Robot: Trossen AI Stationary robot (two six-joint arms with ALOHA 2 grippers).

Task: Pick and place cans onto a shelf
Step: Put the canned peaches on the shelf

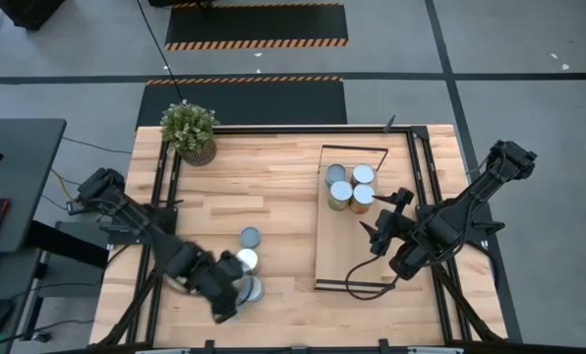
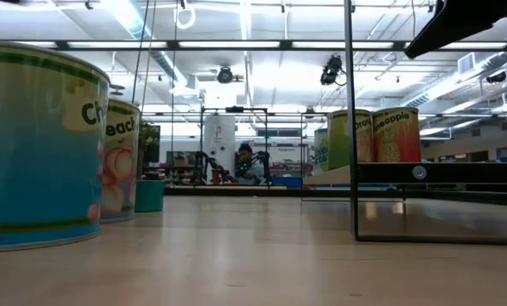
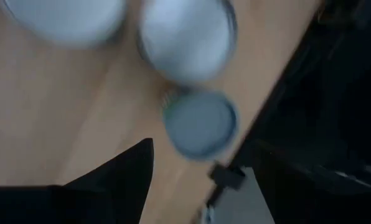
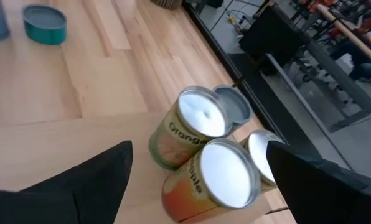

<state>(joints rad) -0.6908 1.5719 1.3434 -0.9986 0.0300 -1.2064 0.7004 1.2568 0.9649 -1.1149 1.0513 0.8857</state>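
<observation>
Four cans on the shelf, four more on the surface by the left hand.

The shelf [image 1: 324, 261] lies with its long axis running 12 to 6 on the surface [image 1: 273, 182]. At its 12 o'clock end four cans [image 1: 350, 187] stand upright and touching, tops up; two labels read Orange and Pineapple. The right hand [image 1: 380, 228], released and wide, hovers at 5 o'clock from that cluster, holding nothing. Four cans [image 1: 249, 237] stand upright at the surface's 7 o'clock. The left hand [image 1: 226, 303] hangs over the nearest of them; it grips nothing. A potted plant [image 1: 190, 129] sits at 11 o'clock.
</observation>
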